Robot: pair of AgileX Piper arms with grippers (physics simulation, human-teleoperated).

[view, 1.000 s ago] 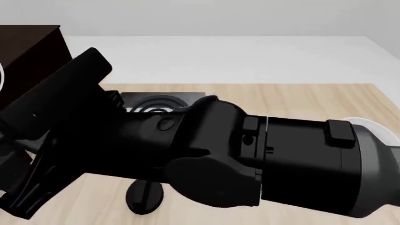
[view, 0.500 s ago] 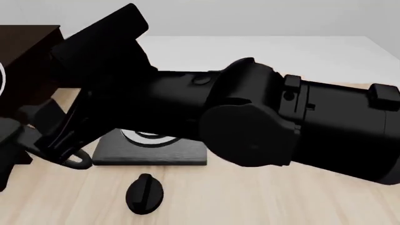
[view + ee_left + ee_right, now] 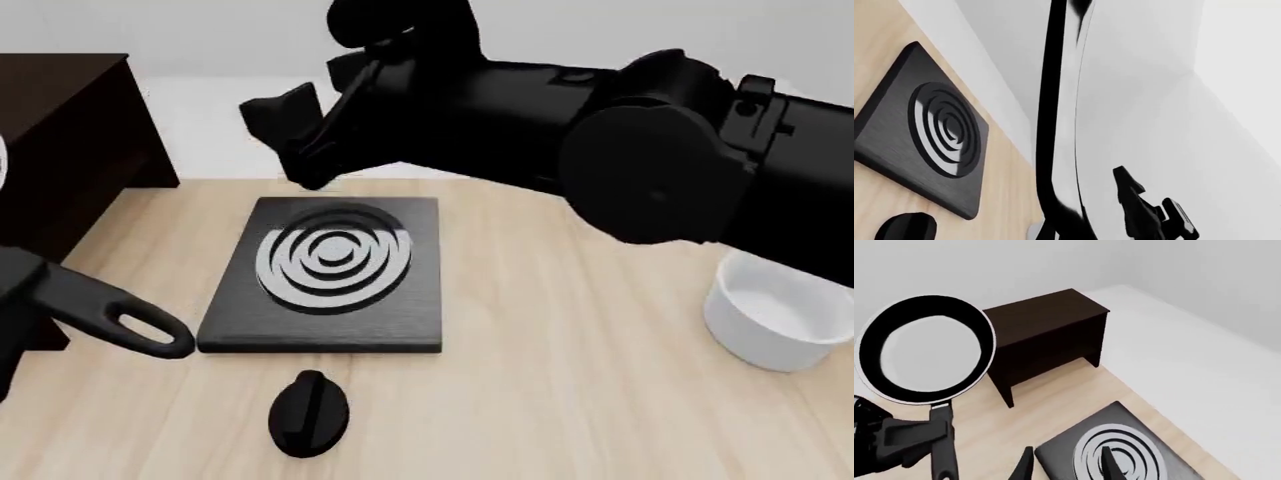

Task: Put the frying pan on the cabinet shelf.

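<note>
Tabletop layout
Dark wooden cabinet (image 3: 60,140) at far left corner; black square stove plate (image 3: 327,275) centre-left, black knob (image 3: 308,412) before it; white bowl (image 3: 781,318) by right edge.

Three cameras, one shared stove plate (image 3: 327,275)

We looked down from in front of it, our wrists viewing it (image 3: 921,130) close and from above (image 3: 1117,452).

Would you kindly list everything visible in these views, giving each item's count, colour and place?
frying pan: one, black with pale inside, held up on its handle by the left gripper, in front of the cabinet
cabinet: one, dark brown, far left
stove plate: one, black with silver rings, table centre
knob: one, black, near the stove plate
bowl: one, white, right
table: one, light wood
left gripper: black, gripping the handle
right gripper: black, open, raised above the stove plate
</note>
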